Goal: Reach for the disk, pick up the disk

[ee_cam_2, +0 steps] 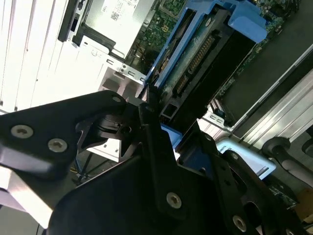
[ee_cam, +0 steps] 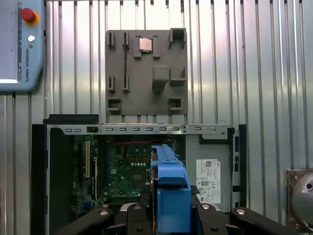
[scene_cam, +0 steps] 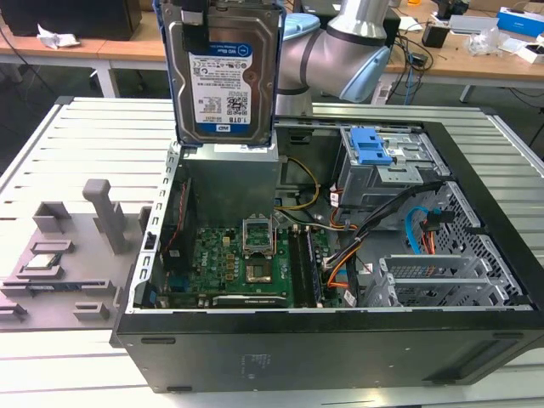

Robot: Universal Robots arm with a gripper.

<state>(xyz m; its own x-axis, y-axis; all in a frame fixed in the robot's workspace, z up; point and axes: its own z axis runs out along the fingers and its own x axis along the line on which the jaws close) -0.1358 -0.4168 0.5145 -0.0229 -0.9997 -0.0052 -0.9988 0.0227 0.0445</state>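
Observation:
The disk [scene_cam: 223,72] hangs upright in the air above the open computer case [scene_cam: 323,340], its white-and-blue label facing the exterior view and its blue bracket running along its edges. My gripper [scene_cam: 193,10] is shut on its upper edge at the top of that view. In the first wrist view the disk [ee_cam: 171,196] appears edge-on, with black fingers [ee_cam: 139,213] on either side. The second wrist view looks along the disk [ee_cam_2: 195,54] from behind the gripper [ee_cam_2: 156,122], down to the motherboard.
Inside the case are a green motherboard [scene_cam: 242,263], cables and a metal drive cage with a blue latch [scene_cam: 371,146]. A grey fixture [scene_cam: 59,272] holding a small processor chip [scene_cam: 42,259] lies on the slatted table at the exterior view's left. A teach pendant [ee_cam: 19,49] rests to its left in the first wrist view.

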